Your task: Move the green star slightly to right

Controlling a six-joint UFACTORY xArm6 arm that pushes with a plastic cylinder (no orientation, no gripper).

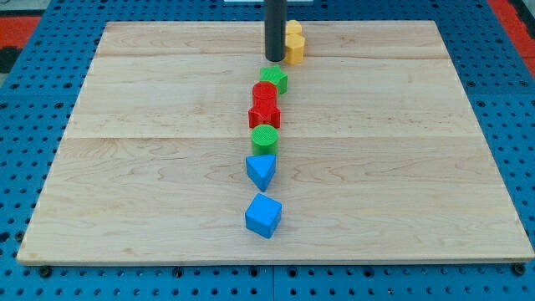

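Observation:
The green star point(274, 79) lies near the top middle of the wooden board point(150, 167), at the top of a line of blocks. My tip point(274, 58) is just above the star in the view, close to its upper edge, and just left of the yellow blocks point(294, 43). Whether the tip touches the star cannot be told.
Below the star run a red cylinder point(264, 93), a red star point(264, 114), a green cylinder point(264, 139), a blue triangle point(261, 171) and a blue cube point(263, 215). The board rests on a blue pegboard point(25, 167).

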